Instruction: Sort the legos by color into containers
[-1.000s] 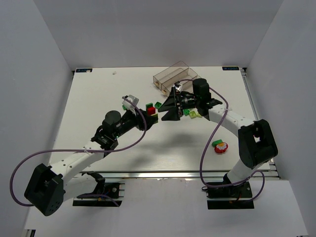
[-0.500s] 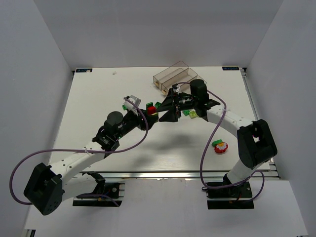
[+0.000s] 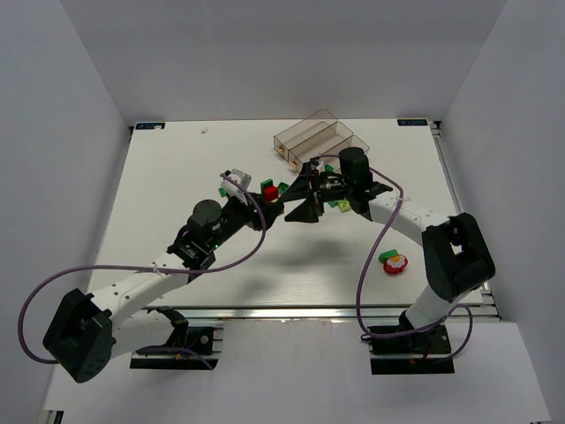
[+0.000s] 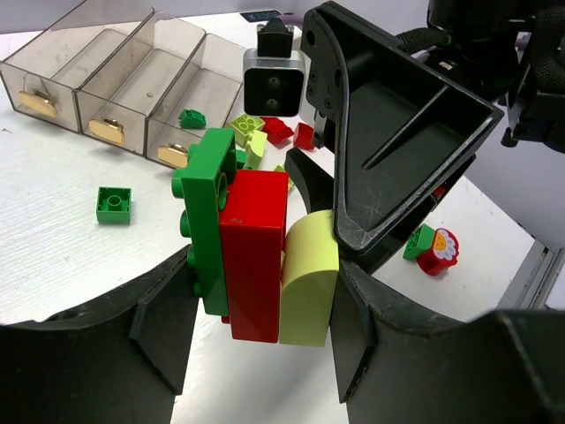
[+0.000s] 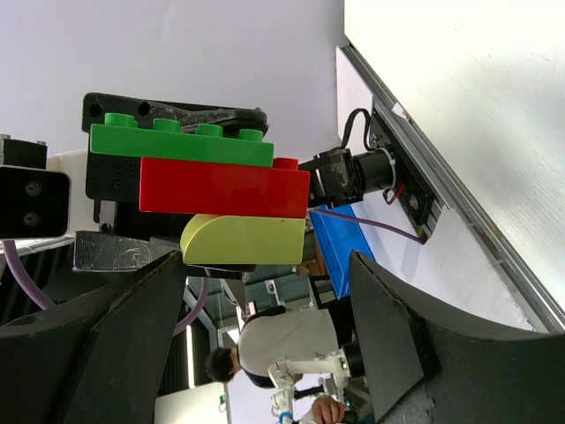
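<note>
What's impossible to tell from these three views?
Top view: the brick stack is tiny, half buried between the left claw and right claw.
Left wrist view: the tray's far end is cut off by the top edge.
Right wrist view: cannot tell whether the right claw touches the brick stack; tray out of frame.

Glossy plastic legos; clear smooth plastic containers

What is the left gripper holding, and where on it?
A three-brick stack, green, red and lime: the left gripper pinches its near end, one finger on the green studs, the other on the lime piece. The right gripper is open, holding nothing.
</note>
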Available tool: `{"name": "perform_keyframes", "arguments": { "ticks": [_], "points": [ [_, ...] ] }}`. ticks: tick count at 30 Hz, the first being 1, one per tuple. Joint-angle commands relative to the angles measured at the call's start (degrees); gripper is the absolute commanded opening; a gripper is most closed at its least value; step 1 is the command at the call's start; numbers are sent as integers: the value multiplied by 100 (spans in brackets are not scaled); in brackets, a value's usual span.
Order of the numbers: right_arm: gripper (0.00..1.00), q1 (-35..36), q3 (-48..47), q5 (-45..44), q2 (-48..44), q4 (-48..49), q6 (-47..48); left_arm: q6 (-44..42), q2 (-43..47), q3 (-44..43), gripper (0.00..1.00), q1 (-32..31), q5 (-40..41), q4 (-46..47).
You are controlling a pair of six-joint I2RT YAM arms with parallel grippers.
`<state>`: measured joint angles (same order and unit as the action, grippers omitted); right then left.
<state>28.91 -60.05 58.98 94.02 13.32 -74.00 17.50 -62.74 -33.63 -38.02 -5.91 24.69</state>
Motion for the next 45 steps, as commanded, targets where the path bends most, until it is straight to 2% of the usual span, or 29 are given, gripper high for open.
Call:
{"name": "perform_keyframes", "arguments": {
  "ticks": [1,11,14,16,18,21,31,45],
  "points": [
    [78,27,2,-115,-6,153,-115,157,34,-171,35,-39,152,370],
    [79,19,-349,-229,126,408,-467,307,43,-48,35,-135,301,476],
    [78,19,-463,-238,64,241,6,316,25,-56,35,-135,275,388],
    [78,19,-656,-360,20,-371,672,307,16,-56,35,-136,231,318],
    [78,19,-622,-370,11,-401,694,316,16,-47,35,-144,205,317],
    [78,19,-526,-343,20,-129,221,324,34,-39,35,-144,222,361],
    [76,54,-420,-422,3,83,-220,333,-80,-56,35,-153,266,502],
    [58,63,-306,-387,-33,-14,-317,219,-142,-83,35,-153,389,502]
  ]
}}
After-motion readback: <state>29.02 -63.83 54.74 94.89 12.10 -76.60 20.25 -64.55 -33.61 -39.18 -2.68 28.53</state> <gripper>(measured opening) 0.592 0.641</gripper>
